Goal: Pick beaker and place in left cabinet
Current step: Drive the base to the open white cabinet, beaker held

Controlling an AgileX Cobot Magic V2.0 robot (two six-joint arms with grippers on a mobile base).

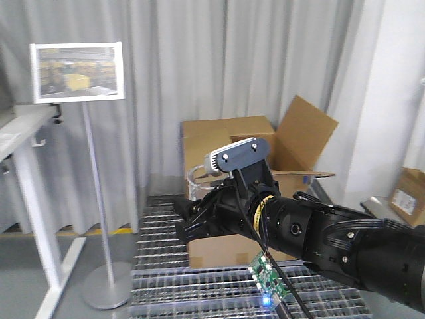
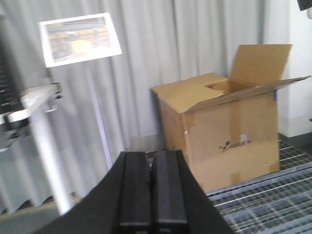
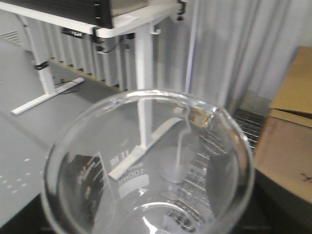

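We are gripping the beaker in the right jaws, left jaws closed empty; pick done, cabinet placing awaiting us

Soft, even indoor light; shadows faint. Front view fairly sharp, but white wall at right is blown out. Left wrist view is motion-blurred, sign smeared & overexposed. Right wrist view: beaker v. close, rim out of focus, glare streaks, bkgd warped thru glass.

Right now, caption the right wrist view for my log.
Clear beaker fills the frame; white desk and cardboard box behind.
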